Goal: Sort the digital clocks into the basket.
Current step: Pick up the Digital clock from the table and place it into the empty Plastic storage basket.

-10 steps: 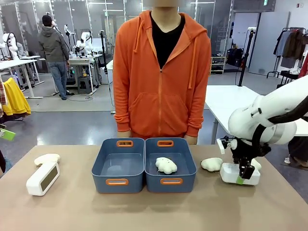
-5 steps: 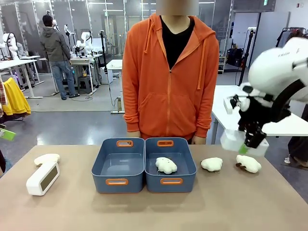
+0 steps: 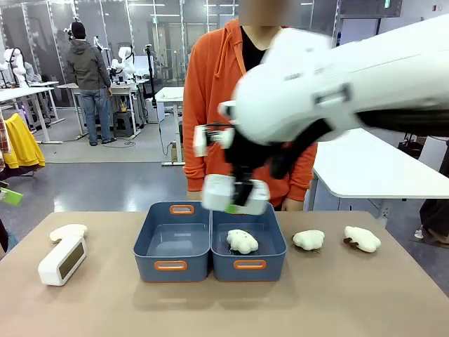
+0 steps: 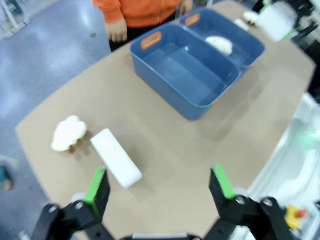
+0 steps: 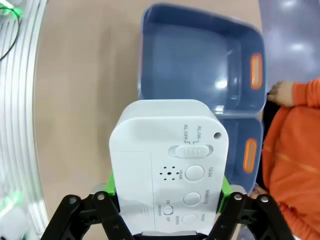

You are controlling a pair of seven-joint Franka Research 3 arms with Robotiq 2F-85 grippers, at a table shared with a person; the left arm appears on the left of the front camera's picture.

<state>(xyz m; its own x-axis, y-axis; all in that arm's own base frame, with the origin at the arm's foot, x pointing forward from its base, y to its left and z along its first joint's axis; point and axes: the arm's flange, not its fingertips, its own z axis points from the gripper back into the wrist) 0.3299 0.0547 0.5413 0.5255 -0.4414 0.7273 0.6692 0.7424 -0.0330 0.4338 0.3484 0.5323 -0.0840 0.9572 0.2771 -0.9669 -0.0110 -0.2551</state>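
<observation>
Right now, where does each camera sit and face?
Front: fixed between the arms, facing the person across the table; right arm crosses the middle, right end effector shut on a clock over the tubs.
Left wrist: on the left arm, looking down at a second clock and plush toy; open left end effector at bottom.
Right wrist: on the right arm, looking down past the clock at the empty tub; fingers flank it.
Shared: both wrist views show the empty tub.

We are in a robotics lab: the robot's right arm (image 3: 351,77) reaches over our desk (image 3: 105,302), and beyond lie a glossy grey floor (image 3: 105,182), glass partitions (image 3: 42,28) at eleven o'clock and white desks (image 3: 28,91) at ten o'clock, a person (image 3: 88,67) standing there.
</observation>
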